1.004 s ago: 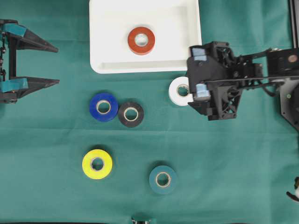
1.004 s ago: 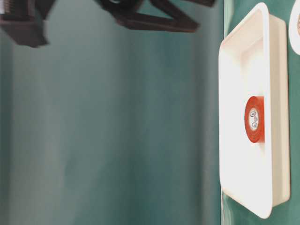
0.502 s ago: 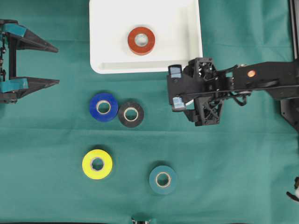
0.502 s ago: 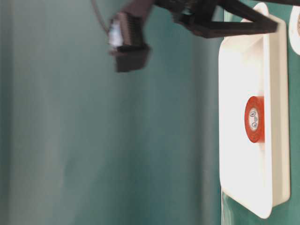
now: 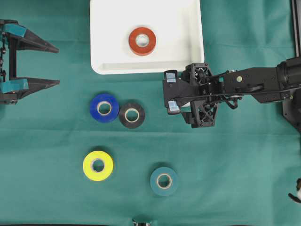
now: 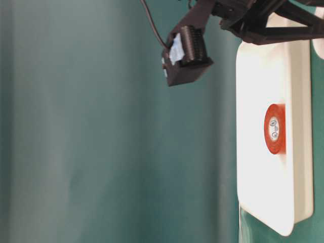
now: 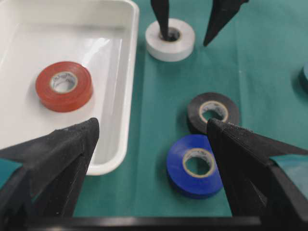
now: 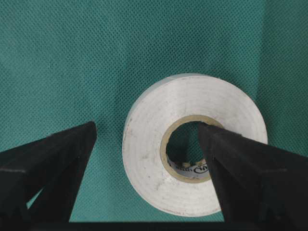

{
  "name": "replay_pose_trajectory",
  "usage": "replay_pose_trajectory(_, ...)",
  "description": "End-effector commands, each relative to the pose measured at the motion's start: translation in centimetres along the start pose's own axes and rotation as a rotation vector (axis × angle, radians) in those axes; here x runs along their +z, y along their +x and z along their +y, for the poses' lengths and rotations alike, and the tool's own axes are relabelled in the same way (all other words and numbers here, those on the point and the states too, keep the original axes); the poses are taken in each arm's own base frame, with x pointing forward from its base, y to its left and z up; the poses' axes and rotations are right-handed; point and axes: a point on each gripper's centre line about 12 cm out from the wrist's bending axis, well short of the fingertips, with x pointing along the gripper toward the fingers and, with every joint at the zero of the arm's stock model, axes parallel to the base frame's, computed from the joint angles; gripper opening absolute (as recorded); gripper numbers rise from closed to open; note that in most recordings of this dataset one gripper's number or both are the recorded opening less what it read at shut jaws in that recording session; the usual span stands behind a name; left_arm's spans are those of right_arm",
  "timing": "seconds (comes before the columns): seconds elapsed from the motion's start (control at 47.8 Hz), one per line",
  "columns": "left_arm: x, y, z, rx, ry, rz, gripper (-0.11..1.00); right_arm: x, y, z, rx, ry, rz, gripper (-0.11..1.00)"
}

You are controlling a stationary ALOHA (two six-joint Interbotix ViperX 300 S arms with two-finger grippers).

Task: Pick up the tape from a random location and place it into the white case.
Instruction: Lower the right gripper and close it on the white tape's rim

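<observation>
Overhead view shows us partway through: the red roll (image 5: 142, 41) already lies flat inside the white case (image 5: 188, 56), while the blue roll (image 5: 104, 107), the black roll (image 5: 131, 115), the yellow roll (image 5: 98, 165) and the teal roll (image 5: 163, 181) still sit on the green bench (image 5: 235, 179). The blue and black ones touch; the yellow and teal ones lie nearer and apart.

We judge the white roll (image 8: 195, 142) to be the one now being fetched. It lies flat on the cloth just beside the case's near right corner, hidden under our right arm in the overhead view. Lifting it and carrying it over the rim is still to do.

Our right arm reaches in from the right, its wrist bent down over that roll. The right tool (image 8: 147, 168) is spread wide, and in the left wrist view one finger appears to dip into the roll's core while the other stands outside the rim; nothing is pinched yet.

Our left tool (image 5: 49, 66) waits at the far left, fingers spread and holding nothing, pointing toward the case and rolls.
</observation>
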Motion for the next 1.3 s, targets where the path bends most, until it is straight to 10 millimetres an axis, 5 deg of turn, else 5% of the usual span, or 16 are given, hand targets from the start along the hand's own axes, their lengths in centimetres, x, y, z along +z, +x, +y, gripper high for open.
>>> replay_pose_trajectory(0.0, 0.6, 0.0, 0.1, 0.004, -0.005, -0.018, 0.99, 0.4, -0.2, -0.1, 0.003, 0.008, -0.023, 0.92)
replay_pose_trajectory(0.356, 0.7, 0.1, 0.1, 0.003, -0.004, -0.018, 0.99, 0.7, 0.0, -0.2, 0.007, 0.018, -0.058, 0.88)
replay_pose_trajectory(0.607, 0.6, 0.1, 0.1, 0.004, -0.005, -0.015, 0.99, 0.5, 0.1, -0.5, 0.000, 0.023, -0.046, 0.36)
replay_pose_trajectory(1.276, 0.6, 0.1, 0.1, 0.003, -0.003, -0.017, 0.99, 1.3, -1.1, -0.5, -0.005, 0.026, -0.031, 0.33)
